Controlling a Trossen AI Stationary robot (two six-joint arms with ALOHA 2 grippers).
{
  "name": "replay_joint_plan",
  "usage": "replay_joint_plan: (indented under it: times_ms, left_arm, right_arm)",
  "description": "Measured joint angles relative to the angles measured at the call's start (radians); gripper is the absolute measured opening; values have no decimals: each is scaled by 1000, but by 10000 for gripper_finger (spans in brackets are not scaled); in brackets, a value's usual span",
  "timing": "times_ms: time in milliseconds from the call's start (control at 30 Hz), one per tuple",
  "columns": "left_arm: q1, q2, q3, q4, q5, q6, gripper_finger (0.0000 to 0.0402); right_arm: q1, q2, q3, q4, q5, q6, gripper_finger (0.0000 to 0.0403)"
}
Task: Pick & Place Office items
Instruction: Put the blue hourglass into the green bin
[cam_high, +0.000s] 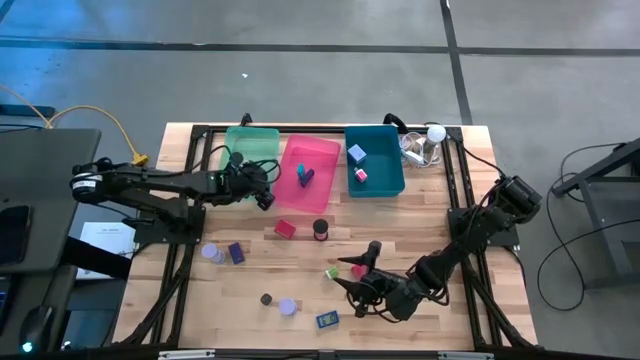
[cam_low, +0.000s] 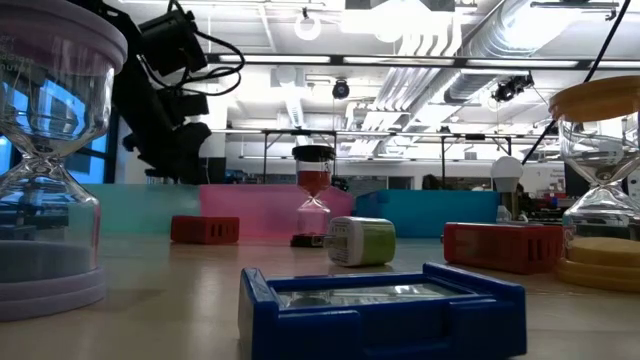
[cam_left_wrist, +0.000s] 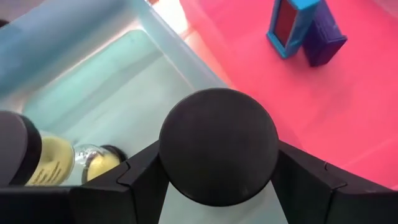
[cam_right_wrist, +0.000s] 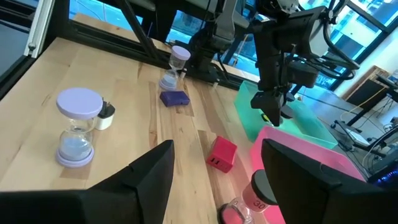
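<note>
Three bins are sitting side by side: green bin (cam_high: 252, 140), pink bin (cam_high: 310, 160), teal bin (cam_high: 373, 160). The left gripper (cam_high: 262, 185) is hovering over the green/pink bin edge, fingers around a black-capped hourglass (cam_left_wrist: 217, 146). Pink bin is holding two items (cam_high: 305, 176), teal bin two blocks (cam_high: 358, 164). Right gripper (cam_high: 362, 272) is hanging open and empty over the table (cam_high: 420, 220), near a green block (cam_high: 331, 272). Red block (cam_high: 285, 229), red hourglass (cam_high: 320, 230), two lavender hourglasses (cam_high: 210, 253), blue block (cam_high: 327, 320) are lying loose.
</note>
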Motion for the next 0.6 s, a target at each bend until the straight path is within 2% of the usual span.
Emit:
replay_joint_plan:
  times_ms: [467, 600]
  left_arm:
    - [-8, -1, 2, 14, -3, 8, 248]
    - [-8, -2, 3, 6, -3, 64, 248]
  right_arm:
    - [0, 0, 0, 0, 0, 0, 231]
    - [0, 0, 0, 0, 0, 0, 231]
